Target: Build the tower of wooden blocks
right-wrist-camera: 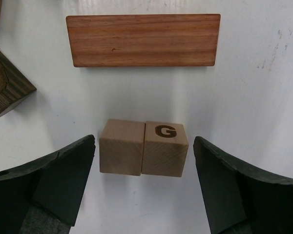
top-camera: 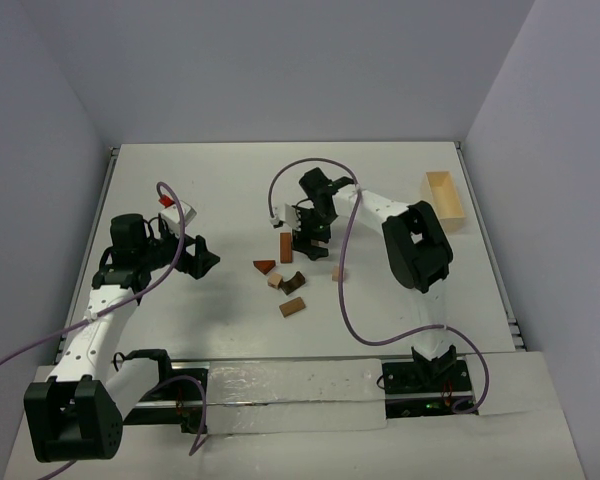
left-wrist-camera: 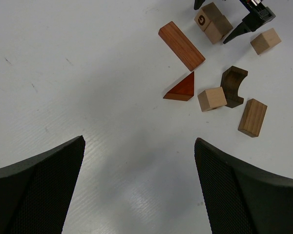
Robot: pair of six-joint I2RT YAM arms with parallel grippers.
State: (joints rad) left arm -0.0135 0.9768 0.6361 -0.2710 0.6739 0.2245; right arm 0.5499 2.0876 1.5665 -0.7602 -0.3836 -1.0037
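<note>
Right jaws: spread. My right gripper (right-wrist-camera: 144,142) is lowered around two tan cubes that sit touching side by side. One finger (right-wrist-camera: 68,180) is just beside the plain cube (right-wrist-camera: 122,146), and the other flanks the G cube (right-wrist-camera: 164,148). A sliver of table shows on each side, so I am not pinching them.
Left jaws: spread wide. My left gripper (left-wrist-camera: 139,144) hangs over the white table (left-wrist-camera: 63,73), well apart from the blocks.
Tower: the wooden blocks lie loose in one layer mid-table, none on top of another.
Ahead of my right fingers: a reddish bar (right-wrist-camera: 143,40) lies crosswise, near the cube pair but apart from it.
Off to one side: a corner of the dark arch (right-wrist-camera: 5,87).
Rest of the cluster: a red wedge (left-wrist-camera: 182,88), a tan cube (left-wrist-camera: 212,99) just beside the arch, a tan bar (left-wrist-camera: 252,117), and a lone cube (left-wrist-camera: 265,41).
Far right: a pale open box (top-camera: 445,198), well apart.
</note>
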